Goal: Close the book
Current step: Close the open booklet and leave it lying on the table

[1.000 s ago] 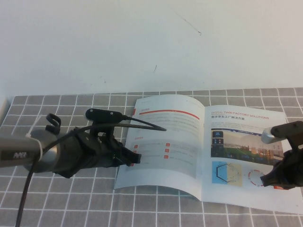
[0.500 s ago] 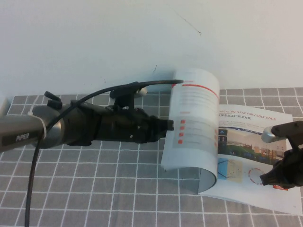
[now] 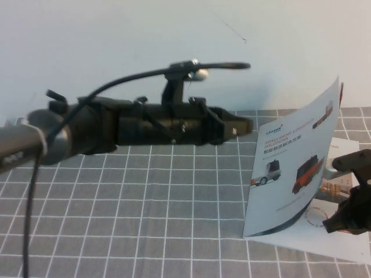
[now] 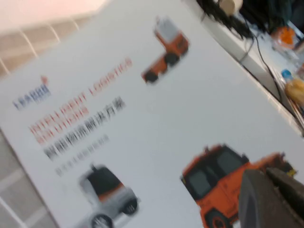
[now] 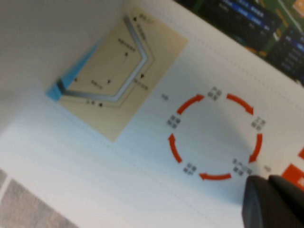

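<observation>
Overhead, left gripper hovers by book cover, right gripper on page.

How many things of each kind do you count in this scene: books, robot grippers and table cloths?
Books: 1, the book, front cover standing up.
Grippers: 2, the left gripper raised beside that cover, the right gripper low on the open page.
Cloths: 1, the checked cloth.
Total: 4.

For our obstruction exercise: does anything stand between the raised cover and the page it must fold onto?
Yes: the right gripper sits on that page, right of the cover; the left gripper hovers to its left.
</observation>
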You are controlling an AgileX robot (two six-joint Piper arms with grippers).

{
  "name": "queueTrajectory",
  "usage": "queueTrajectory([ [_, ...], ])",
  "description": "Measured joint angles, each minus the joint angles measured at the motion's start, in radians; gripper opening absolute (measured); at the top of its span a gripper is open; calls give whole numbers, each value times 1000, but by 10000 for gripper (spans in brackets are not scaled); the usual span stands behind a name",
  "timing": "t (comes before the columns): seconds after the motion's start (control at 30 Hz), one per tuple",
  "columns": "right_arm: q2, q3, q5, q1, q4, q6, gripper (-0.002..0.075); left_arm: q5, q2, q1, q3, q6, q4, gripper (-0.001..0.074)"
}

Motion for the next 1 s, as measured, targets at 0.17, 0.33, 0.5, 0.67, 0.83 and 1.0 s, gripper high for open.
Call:
queueTrajectory([
  [0.17,-148,4,30,-14,-142,106,-1,-50,-129,55,-2,14,31,-4],
  [0.33,-343,4,36,-52,-202,161,-1,-96,-272,105,-2,14,156,-4],
  [0.5,-487,4,42,-54,-146,180,-1,-185,-436,130,-2,6,307,-4],
  [0.67,-463,35,69,-54,-109,165,-1,-234,-585,131,24,0,366,-4],
  [0.83,-323,127,-26,-54,-89,145,-1,-239,-743,131,115,10,382,-4],
  [1.0,-165,164,-94,-54,-82,142,-1,-329,-921,131,251,101,392,-4],
])
